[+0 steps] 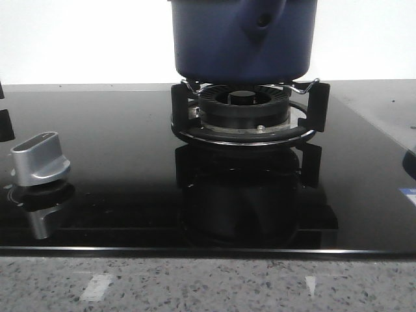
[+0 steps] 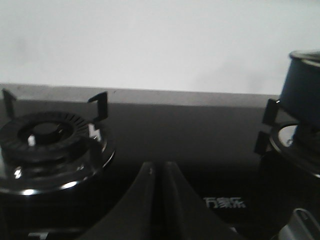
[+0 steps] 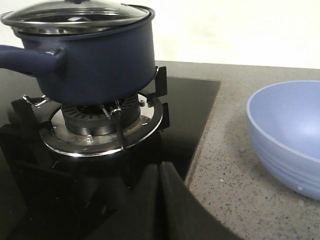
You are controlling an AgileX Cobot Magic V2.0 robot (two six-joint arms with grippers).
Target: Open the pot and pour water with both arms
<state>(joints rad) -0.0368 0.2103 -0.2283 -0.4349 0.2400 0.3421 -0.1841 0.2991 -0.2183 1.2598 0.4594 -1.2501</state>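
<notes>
The pot [image 3: 95, 65] is sitting on the burner [image 3: 100, 122], glass lid [image 3: 75, 15] on, handle [image 3: 27, 59] pointing toward the robot; the blue bowl [image 3: 287, 132] is resting on the tabletop [image 3: 225, 165] beside it. The right end effector [image 3: 161, 200] is hovering nearer, fingers pressed together, gripping nothing; the left end effector [image 2: 160, 200], likewise closed and empty, is hanging farther off, the pot lying to its right.

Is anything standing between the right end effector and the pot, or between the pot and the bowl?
Nothing visible. From the right end effector, only bare cooktop and the burner grate lie before the pot, lid still on. Open countertop separates it from the light blue bowl.
</notes>
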